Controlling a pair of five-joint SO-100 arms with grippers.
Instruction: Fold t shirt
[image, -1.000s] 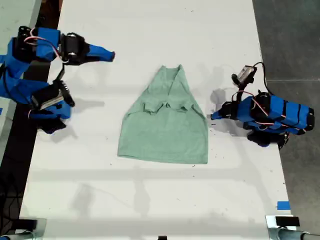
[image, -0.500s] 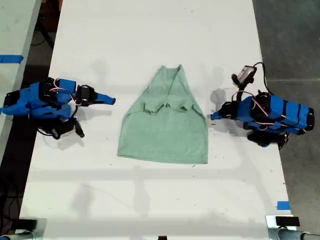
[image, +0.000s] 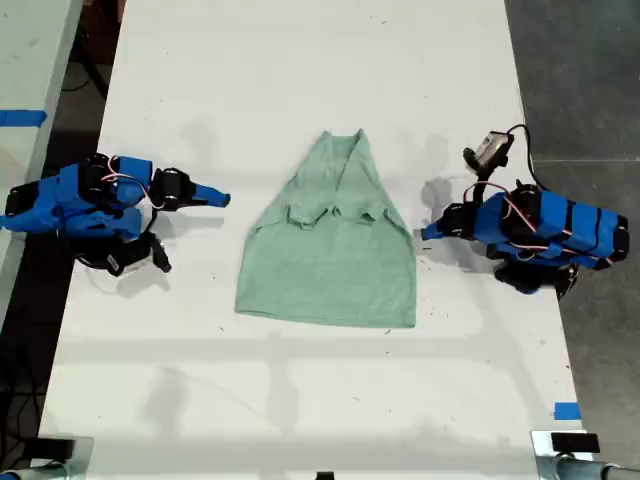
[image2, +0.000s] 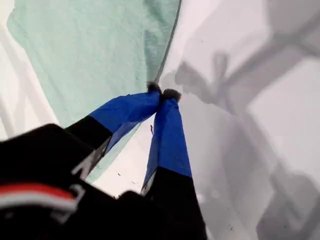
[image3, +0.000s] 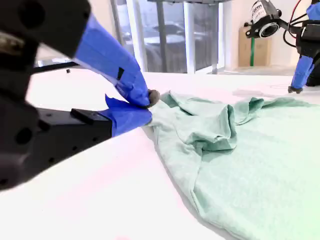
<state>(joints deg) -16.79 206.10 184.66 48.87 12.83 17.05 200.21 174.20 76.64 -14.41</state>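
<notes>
T shirt flat betw both claws, tips closed, empty

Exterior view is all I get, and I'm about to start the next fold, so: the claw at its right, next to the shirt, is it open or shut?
Observer: Shut. The first wrist view shows my first claw with its tips pressed together right at the edge of the t shirt, and no cloth visibly between them.
Operator: And the one at the exterior view's left?
Observer: That is my second claw. The second wrist view shows its tips closed too, on nothing, over the bare table.
Operator: Is the cloth flat on that side?
Observer: No. The second wrist view shows a raised, bunched fold facing that claw.
</notes>
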